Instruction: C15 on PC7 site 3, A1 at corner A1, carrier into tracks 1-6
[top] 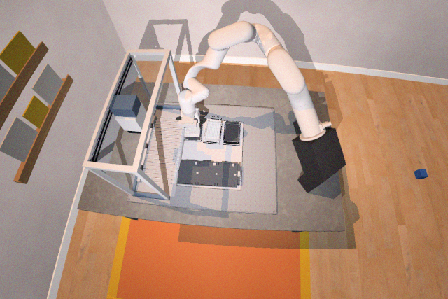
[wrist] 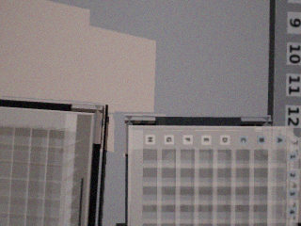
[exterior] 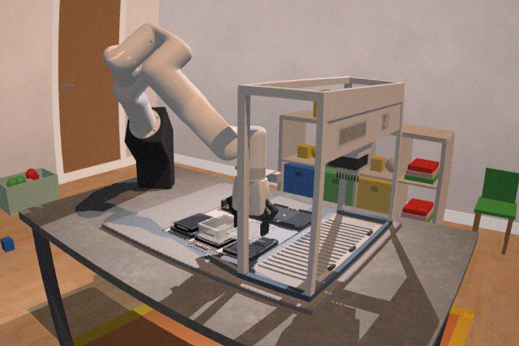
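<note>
Clamped wide across the 96-well plate C15 [exterior: 250,231] right of centre in the wrist view, the gripper [exterior: 250,219] could tilt it against deep-well block C51 [exterior: 216,228] alongside.

The arm [exterior: 184,95] is cream white and stands on a black pedestal [top: 327,165]. The 96-well plate C15 [wrist: 212,184] is pale, with a grey grid of wells and small dark letters along its top edge; the deep-well block C51 [top: 212,131] is white with a fine grid, and C16 [top: 232,131] is black. The carrier PC7 [top: 209,173] is dark grey with light dots. The rails [exterior: 310,245] show pale grey stripes, and the instrument frame [exterior: 242,174] is off-white. Black numerals sit on light squares on the apron [wrist: 294,61]. The table [exterior: 418,258] is mottled grey, the floor mat [top: 206,262] orange edged in yellow.
</note>
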